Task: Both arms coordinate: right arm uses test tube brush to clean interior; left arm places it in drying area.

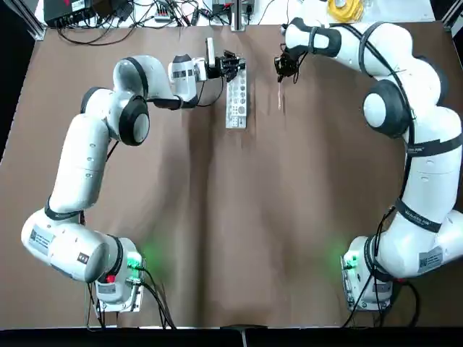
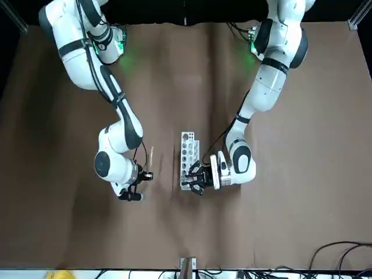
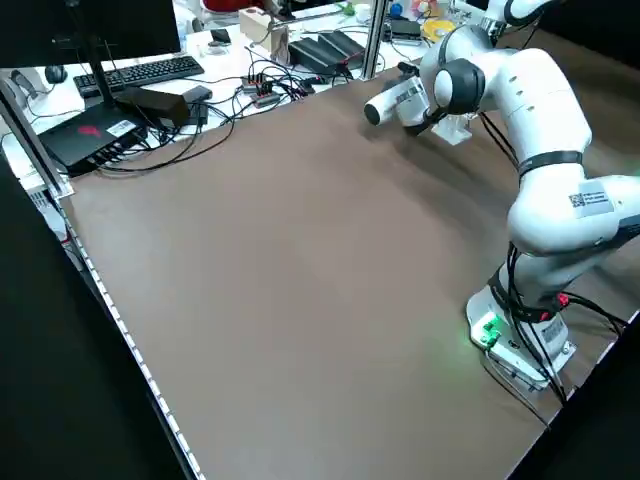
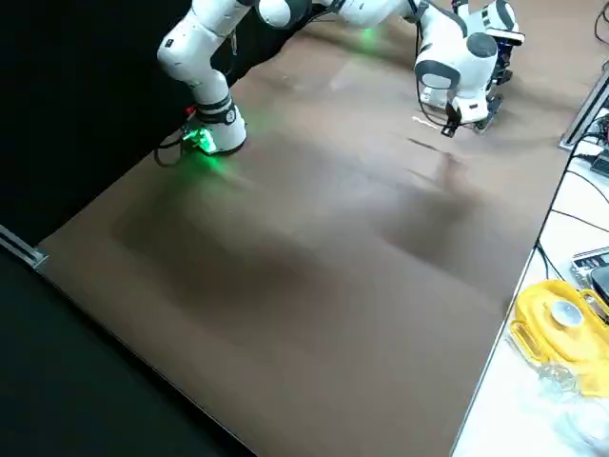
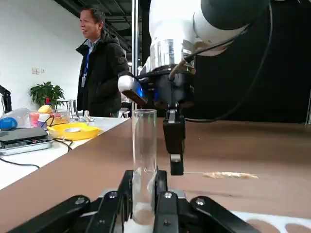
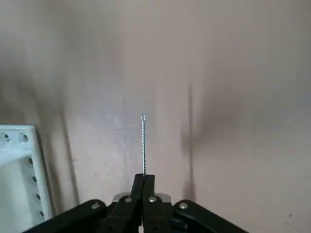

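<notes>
Left gripper (image 5: 145,194) clamping upright test tube (image 5: 144,160), right gripper (image 6: 144,180) pinching test tube brush (image 6: 144,145)

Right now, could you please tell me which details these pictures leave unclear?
- Test tube: its base is hidden between the left end effector fingers in the left wrist view, so whether it sits in a rack hole is unclear.
- Test tube brush: too thin to see clearly in the top view; the right end effector hides its near end.

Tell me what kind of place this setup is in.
Likely a robotics lab: two robot arms, left and right, at a brown-covered table, a keyboard and cables on the bench beside it, and a person standing nearby.
</notes>
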### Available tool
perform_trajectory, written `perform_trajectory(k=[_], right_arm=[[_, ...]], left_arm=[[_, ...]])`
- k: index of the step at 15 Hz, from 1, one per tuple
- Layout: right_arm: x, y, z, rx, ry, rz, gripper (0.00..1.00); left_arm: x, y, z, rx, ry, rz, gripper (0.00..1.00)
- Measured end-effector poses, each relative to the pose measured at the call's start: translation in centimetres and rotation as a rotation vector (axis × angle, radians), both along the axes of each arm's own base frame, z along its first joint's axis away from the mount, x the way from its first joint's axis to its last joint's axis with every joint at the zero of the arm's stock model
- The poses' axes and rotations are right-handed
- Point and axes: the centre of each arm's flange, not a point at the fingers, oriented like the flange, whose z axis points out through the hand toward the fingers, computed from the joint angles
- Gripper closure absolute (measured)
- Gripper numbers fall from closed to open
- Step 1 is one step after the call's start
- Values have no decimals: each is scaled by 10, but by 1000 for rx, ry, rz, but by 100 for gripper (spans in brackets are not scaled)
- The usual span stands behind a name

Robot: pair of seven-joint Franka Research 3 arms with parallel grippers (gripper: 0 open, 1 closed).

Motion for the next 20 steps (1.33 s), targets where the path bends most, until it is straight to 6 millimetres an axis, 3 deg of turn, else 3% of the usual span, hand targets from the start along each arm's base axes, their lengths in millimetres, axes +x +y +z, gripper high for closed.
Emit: perform_trajectory(k=[6,10,15,17,20], right_arm=[[-7,0,-15,-17,27,-7,98],[-15,-1,-34,-28,54,-6,98],[-18,-2,-40,-30,52,-13,97],[-18,-3,-41,-31,52,-13,87],[-16,-5,-40,-33,49,-15,59]], left_arm=[[10,0,21,-10,-25,5,77],[19,-1,54,-19,-28,15,77],[28,-1,99,-33,53,38,77],[31,2,123,-51,155,44,77],[32,9,145,-46,299,42,77]])
